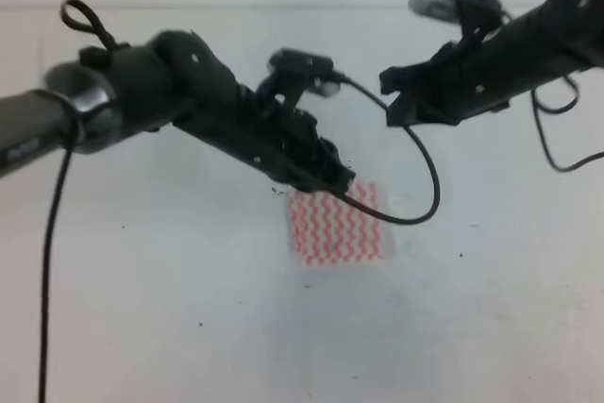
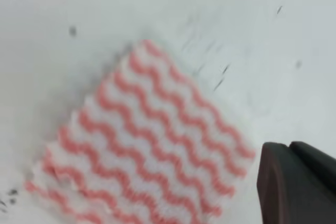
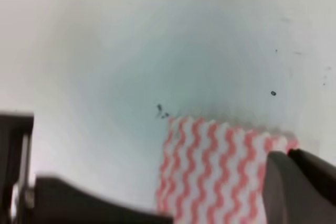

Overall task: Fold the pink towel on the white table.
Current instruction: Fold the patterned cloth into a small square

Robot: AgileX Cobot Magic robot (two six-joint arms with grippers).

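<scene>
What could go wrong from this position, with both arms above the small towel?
1. The left gripper hangs over the top edge of the pink towel; coming down off target, it may pinch only the white table.
2. The right gripper sits close to the left arm and its cable, so they might collide or snag.
3. The towel looks thin and light, so a brush may slide it.

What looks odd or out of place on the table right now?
Nothing much. The pink towel lies flat as a compact rectangle on the white table. Only a few dark specks sit near one towel corner.
</scene>
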